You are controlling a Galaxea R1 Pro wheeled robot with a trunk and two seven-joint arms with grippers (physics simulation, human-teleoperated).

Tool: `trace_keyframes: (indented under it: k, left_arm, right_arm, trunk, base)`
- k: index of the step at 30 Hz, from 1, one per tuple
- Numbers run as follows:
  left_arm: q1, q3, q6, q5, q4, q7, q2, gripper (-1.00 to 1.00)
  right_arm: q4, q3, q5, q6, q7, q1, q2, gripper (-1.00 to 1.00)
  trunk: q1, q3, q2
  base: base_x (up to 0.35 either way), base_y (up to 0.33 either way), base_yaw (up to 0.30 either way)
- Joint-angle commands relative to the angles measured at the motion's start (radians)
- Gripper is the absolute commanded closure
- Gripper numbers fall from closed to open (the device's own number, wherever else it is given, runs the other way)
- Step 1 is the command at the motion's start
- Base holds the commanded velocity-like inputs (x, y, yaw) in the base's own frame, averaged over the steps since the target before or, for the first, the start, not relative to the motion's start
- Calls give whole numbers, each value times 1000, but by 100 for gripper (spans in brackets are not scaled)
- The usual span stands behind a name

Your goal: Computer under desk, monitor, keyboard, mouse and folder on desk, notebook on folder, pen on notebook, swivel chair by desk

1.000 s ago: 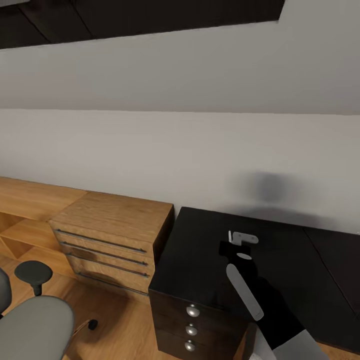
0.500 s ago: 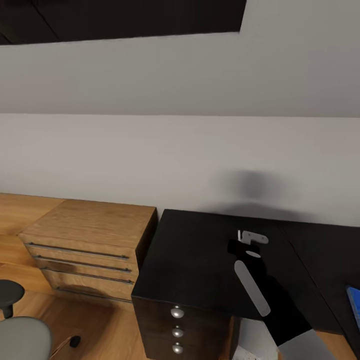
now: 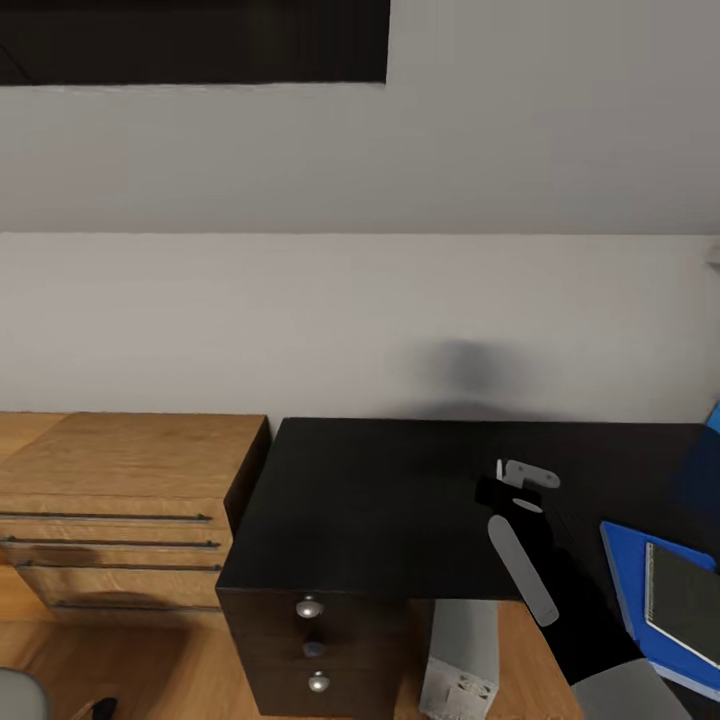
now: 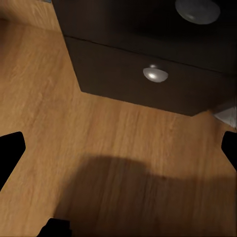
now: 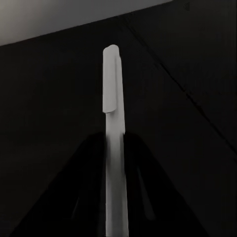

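Right gripper [image 5: 114, 197] clamps the pen [image 5: 112, 128] (lower end hidden) above desk [image 3: 380, 490].

Glossy black desk [image 3: 380, 500] against white wall, dark drawer unit under its left end with 3 round silver knobs [image 3: 309, 607]. On the desk top at the right edge: flat bright blue folder [image 3: 625, 570]; thin grey notebook with pale border [image 3: 685, 595] lies on the folder. Wood plank floor [image 4: 59, 113] below; small light grey-white computer tower [image 3: 460, 665] stands on it under the desk, just right of the drawers.
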State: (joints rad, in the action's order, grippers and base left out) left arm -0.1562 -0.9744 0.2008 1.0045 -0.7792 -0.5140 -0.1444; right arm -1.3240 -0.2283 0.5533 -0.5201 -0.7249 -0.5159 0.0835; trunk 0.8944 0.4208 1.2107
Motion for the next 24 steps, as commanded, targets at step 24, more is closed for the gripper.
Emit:
trace_keyframes:
  k: [24]
  left_arm:
    - [-2,-7,8,11,0,-8,-1,-100]
  right_arm:
    - [74,119,7,30,7,-1,26,100]
  trunk:
    - [0,-1,1]
  base:
    - [-2,-2,-289]
